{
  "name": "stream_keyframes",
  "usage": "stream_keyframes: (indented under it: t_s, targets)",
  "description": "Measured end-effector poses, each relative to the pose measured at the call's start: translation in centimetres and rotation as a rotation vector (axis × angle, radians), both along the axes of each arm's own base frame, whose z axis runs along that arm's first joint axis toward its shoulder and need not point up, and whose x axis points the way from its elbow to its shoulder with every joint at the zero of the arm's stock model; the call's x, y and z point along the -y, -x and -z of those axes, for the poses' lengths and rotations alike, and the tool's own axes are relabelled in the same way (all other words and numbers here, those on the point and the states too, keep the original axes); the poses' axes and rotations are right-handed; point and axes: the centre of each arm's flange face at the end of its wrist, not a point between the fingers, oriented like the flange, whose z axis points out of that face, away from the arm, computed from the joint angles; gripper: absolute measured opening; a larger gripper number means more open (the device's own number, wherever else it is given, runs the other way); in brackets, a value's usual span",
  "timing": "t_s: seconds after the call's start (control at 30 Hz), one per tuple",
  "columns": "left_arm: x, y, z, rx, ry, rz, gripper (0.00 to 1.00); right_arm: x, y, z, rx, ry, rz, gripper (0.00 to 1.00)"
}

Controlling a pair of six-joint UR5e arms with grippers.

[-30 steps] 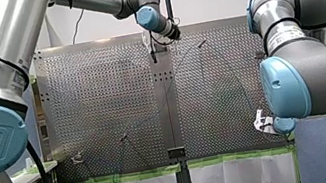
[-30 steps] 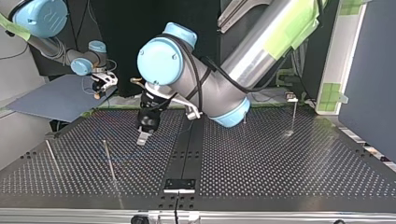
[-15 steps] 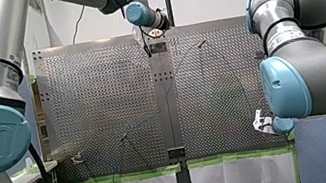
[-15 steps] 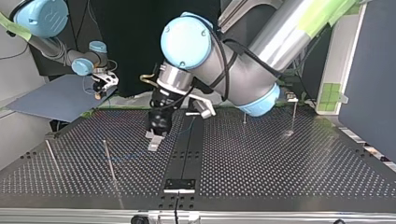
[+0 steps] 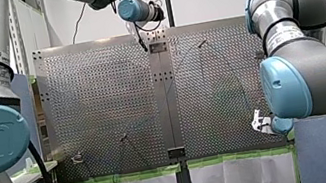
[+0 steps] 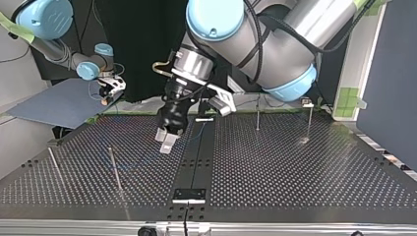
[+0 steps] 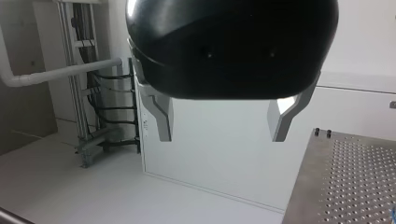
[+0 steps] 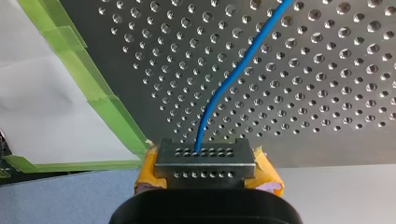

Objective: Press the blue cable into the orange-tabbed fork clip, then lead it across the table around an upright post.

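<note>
Nearest in the front view, my right gripper hangs at the near edge of the perforated table, at about 4 o'clock of the view. In the right wrist view its yellow pads are pressed together on the blue cable. The cable leaves the gripper and runs ahead over the holes toward 1 o'clock. Green tape lines the table edge at 10 o'clock from this gripper.

Also on the near side, at 8 o'clock of the front view, sits a small clip; it is too small to tell its colour. A thin post stands near it, at its 3 o'clock.

Farthest, my left gripper hangs over the far part of the table, at 12 o'clock. In the left wrist view its metal fingers are spread wide, with nothing between them.
</note>
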Motion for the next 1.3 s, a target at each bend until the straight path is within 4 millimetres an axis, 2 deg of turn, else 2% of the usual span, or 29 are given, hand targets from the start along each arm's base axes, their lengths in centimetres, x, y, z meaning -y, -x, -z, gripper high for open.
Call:
stream_keyframes:
  t_s: [0.77,1.3]
  targets:
    - [-0.5,0.7,7.7,0.003,0.007,0.002,1.00,-0.1,-0.5,0.0,-0.001,0.000,-0.007,0.00]
    - [-1.4,2.0,13.7,0.001,0.007,0.001,1.00,-0.2,-0.9,0.0,0.000,0.000,-0.014,0.00]
